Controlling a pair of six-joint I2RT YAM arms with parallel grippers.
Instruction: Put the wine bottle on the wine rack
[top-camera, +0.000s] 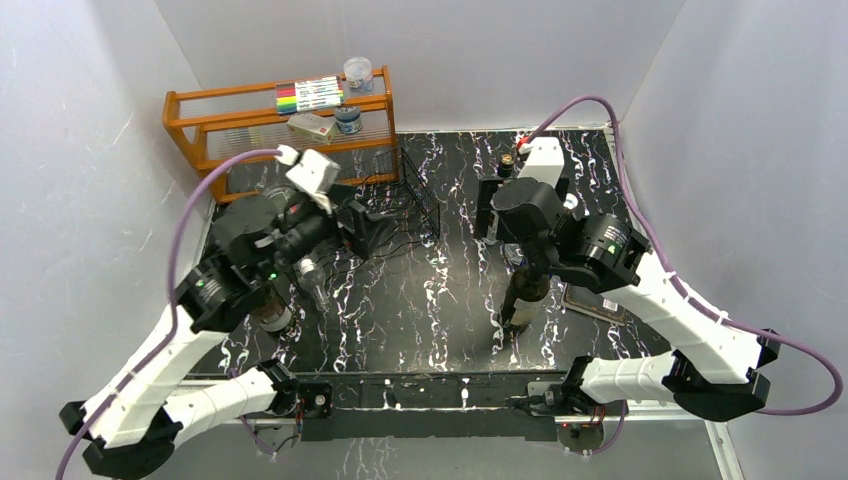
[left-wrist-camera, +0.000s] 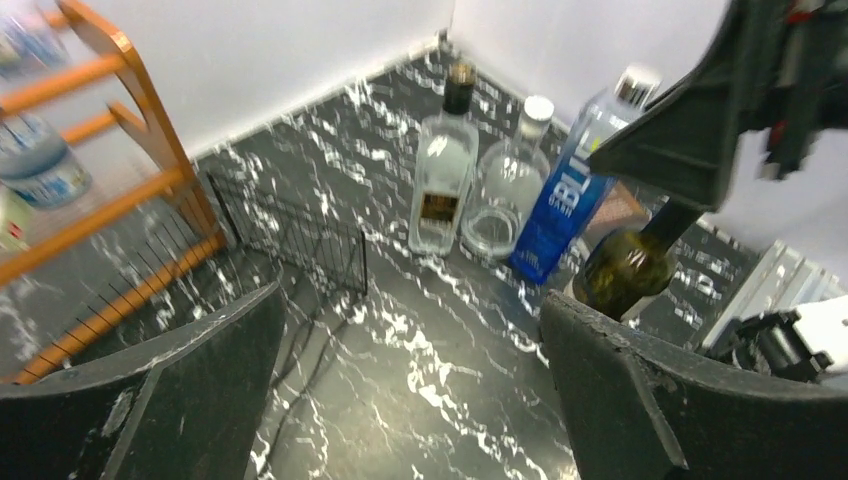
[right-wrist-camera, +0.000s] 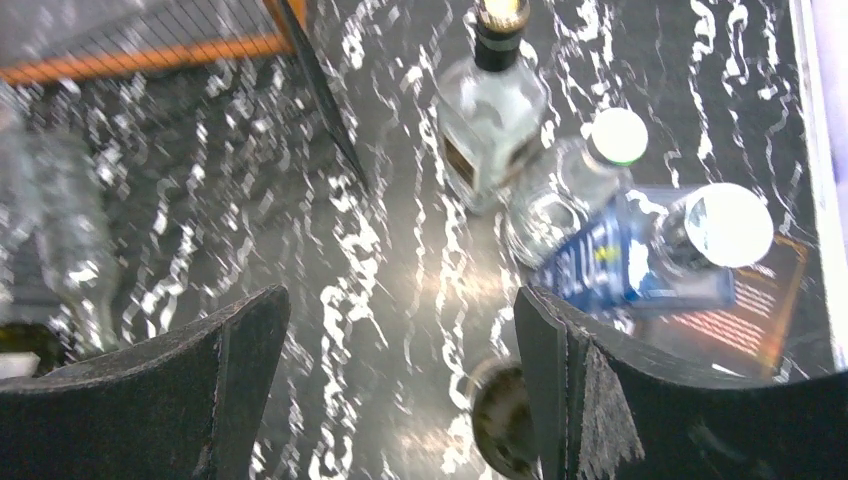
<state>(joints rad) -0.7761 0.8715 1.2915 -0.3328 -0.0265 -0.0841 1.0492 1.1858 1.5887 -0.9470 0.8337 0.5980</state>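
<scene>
The dark green wine bottle (top-camera: 524, 296) stands upright right of the table's middle. In the left wrist view the wine bottle (left-wrist-camera: 622, 270) shows its shoulder, with its neck rising into my right gripper's fingers (left-wrist-camera: 690, 135). My right gripper (right-wrist-camera: 400, 300) hangs open over it, and the wine bottle's mouth (right-wrist-camera: 495, 415) sits just inside the right finger, blurred. The black wire wine rack (top-camera: 415, 195) lies near the orange shelf, its upright grid end (left-wrist-camera: 300, 235) toward the middle. My left gripper (left-wrist-camera: 410, 300) is open and holds nothing, high above the table, as the top view shows of the left gripper (top-camera: 362, 232).
An orange wooden shelf (top-camera: 280, 120) with jars and a marker box stands at the back left. A square clear bottle (left-wrist-camera: 440, 180), a round clear bottle (left-wrist-camera: 505, 190) and a blue bottle (left-wrist-camera: 558, 215) stand behind the wine bottle. Another clear bottle (top-camera: 310, 280) stands under the left arm.
</scene>
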